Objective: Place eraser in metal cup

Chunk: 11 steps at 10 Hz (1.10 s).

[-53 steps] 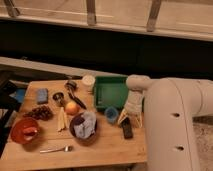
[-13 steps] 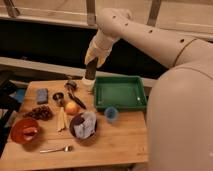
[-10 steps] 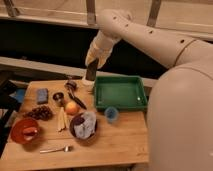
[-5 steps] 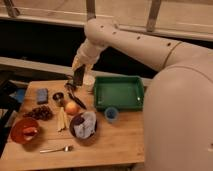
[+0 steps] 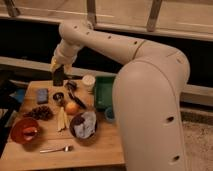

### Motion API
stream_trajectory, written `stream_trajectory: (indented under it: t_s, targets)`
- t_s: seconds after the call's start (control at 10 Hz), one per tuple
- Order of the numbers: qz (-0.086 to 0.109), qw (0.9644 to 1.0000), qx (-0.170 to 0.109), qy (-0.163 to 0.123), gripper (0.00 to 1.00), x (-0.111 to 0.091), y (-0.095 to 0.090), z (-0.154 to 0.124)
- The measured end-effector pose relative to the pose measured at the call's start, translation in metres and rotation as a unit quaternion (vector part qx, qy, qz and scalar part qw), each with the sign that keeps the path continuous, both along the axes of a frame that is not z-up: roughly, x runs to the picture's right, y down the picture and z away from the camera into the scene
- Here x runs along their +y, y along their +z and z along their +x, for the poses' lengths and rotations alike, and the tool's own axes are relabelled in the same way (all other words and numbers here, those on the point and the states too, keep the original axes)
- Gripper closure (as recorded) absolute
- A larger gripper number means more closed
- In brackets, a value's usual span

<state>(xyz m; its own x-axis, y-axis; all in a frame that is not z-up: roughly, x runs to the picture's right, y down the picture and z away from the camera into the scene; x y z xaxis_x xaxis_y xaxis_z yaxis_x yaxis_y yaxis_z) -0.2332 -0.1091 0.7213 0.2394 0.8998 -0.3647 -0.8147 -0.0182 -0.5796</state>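
My gripper (image 5: pixel 58 69) is over the back left part of the wooden table (image 5: pixel 100 150). It is shut on the eraser (image 5: pixel 58 77), a flat black bar that hangs upright below the fingers. The metal cup (image 5: pixel 58 97) is small, silvery and dark inside. It stands on the table just below and slightly in front of the eraser's lower end, with a gap between them.
Around the metal cup are a blue block (image 5: pixel 42 95), an apple (image 5: pixel 72 107), dark grapes (image 5: pixel 41 112) and a banana (image 5: pixel 62 119). A white cup (image 5: pixel 88 81), green tray (image 5: pixel 102 92) and blue cup (image 5: pixel 110 115) are to the right. A bowl with cloth (image 5: pixel 84 125), orange bowl (image 5: pixel 24 131) and fork (image 5: pixel 55 148) are in front.
My arm has swung left with the eraser, from above the white cup to above the metal cup, and has come lower.
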Motion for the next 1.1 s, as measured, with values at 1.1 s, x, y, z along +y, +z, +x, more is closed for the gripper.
stream_trajectory:
  t_s: [1.1]
  targets:
    - [-0.016, 0.9995, -0.028, 0.0, 1.0, 0.042, 0.042, -0.036]
